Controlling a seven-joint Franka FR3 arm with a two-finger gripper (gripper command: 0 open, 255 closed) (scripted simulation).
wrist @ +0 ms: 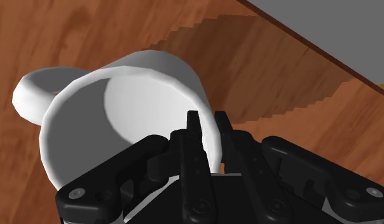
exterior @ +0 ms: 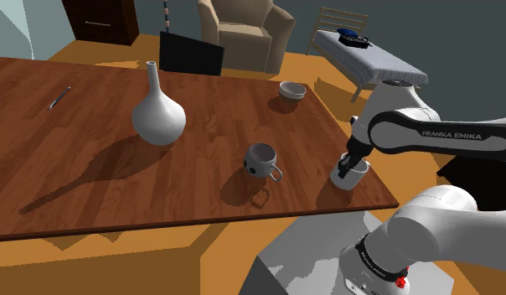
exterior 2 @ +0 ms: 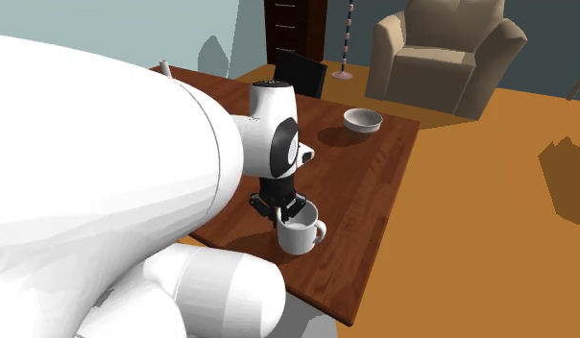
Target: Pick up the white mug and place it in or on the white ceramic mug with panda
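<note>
Shoulder view puts the white mug (exterior: 353,175) at the near right corner of the wooden table (exterior: 84,159), close to its edge; the gripper (exterior: 352,165) comes down onto its rim; wrist view shows the black fingers (wrist: 194,130) pinching the white mug's (wrist: 121,102) wall, one inside the cup and one outside, opposite the handle; second exterior view shows the gripper (exterior 2: 283,213) on the rim of the upright mug (exterior 2: 300,233), handle pointing right; the panda mug (exterior: 261,159) stands upright to the left in the shoulder view, apart from it; farther left a white vase (exterior: 157,109); a bowl (exterior: 292,90) sits toward the far edge
</note>
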